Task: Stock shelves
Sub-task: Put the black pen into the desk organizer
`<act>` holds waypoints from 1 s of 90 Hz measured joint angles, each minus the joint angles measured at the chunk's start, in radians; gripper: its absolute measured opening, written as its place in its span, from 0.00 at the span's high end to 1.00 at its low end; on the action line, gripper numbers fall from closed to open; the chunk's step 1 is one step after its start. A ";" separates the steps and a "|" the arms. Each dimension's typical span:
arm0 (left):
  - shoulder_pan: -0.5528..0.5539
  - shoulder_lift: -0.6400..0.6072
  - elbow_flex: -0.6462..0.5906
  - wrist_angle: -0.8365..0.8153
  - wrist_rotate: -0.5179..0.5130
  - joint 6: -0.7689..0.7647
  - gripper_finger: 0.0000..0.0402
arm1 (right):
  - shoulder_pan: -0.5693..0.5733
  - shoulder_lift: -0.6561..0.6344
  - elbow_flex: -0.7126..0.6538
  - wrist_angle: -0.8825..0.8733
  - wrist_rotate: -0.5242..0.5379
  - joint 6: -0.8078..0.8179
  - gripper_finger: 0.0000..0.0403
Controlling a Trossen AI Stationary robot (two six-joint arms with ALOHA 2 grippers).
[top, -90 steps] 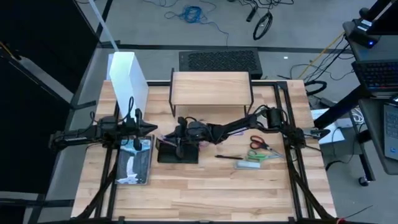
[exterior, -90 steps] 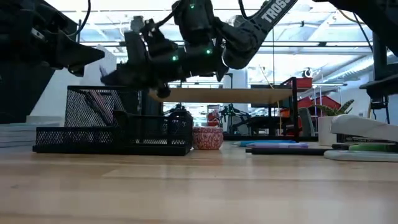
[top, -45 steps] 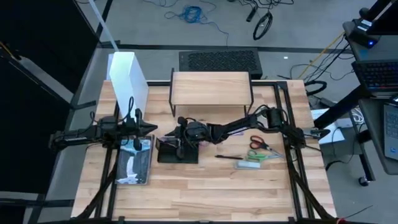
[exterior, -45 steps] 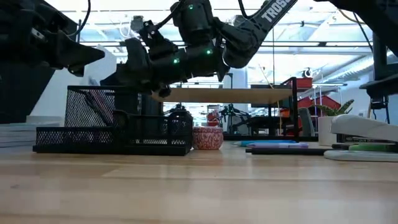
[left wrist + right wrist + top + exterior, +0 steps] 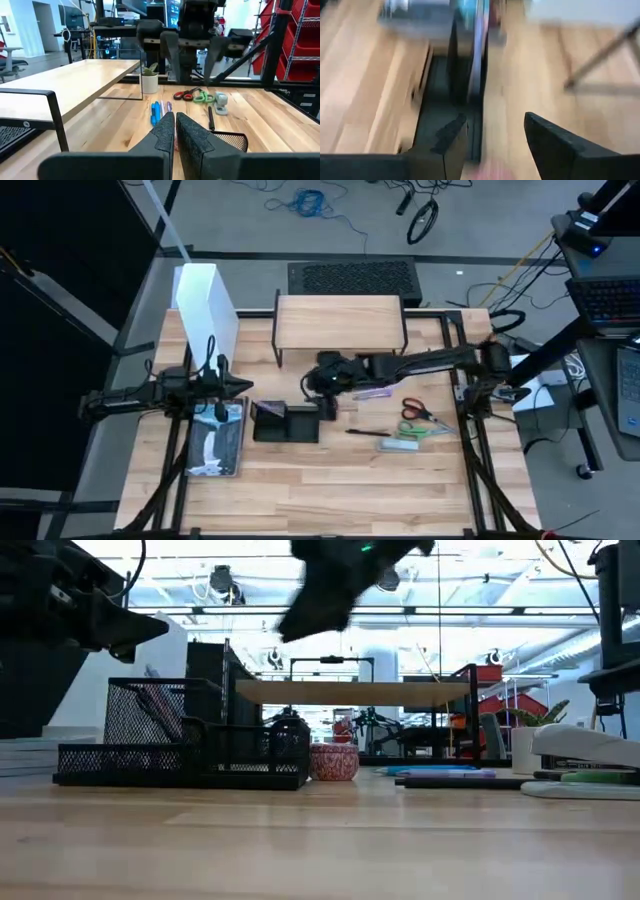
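The shelves are a low light-wood riser (image 5: 340, 318) on thin black legs at the table's far middle; its top also shows in the low view (image 5: 355, 690) and the left wrist view (image 5: 65, 85). A black mesh organizer (image 5: 285, 423) stands in front of it. My right gripper (image 5: 495, 132) is open with nothing between its fingers. It hangs above the table between the riser and the organizer's right end (image 5: 318, 387), blurred in the low view (image 5: 320, 605). My left gripper (image 5: 175, 131) is shut and hovers at the left (image 5: 240, 387), holding nothing.
A tall white file box (image 5: 205, 305) stands far left, and a stack of books or magazines lies under the left arm. Pens (image 5: 370, 392), red scissors (image 5: 415, 410), green scissors (image 5: 420, 430) and a stapler (image 5: 400, 445) lie right of the organizer. A small jar (image 5: 333, 762) stands nearby.
My right gripper has left the organizer, rising and going quickly toward the table's right and far edge, up near the riser's front. The organizer stays where it was.
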 joint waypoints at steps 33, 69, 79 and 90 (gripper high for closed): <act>0.000 0.000 0.000 0.000 0.000 0.000 0.99 | 0.001 -0.040 -0.062 -0.459 0.049 0.076 0.60; 0.000 0.000 0.000 0.000 0.000 0.000 0.99 | 0.085 -0.039 -0.290 -0.271 -0.051 0.272 0.60; 0.000 0.000 0.000 0.000 0.000 0.000 0.99 | 0.146 -0.039 -0.314 -0.153 -0.040 0.309 0.60; 0.000 0.000 0.000 0.000 0.000 0.000 0.99 | 0.211 -0.026 -0.333 -0.050 0.015 0.302 0.60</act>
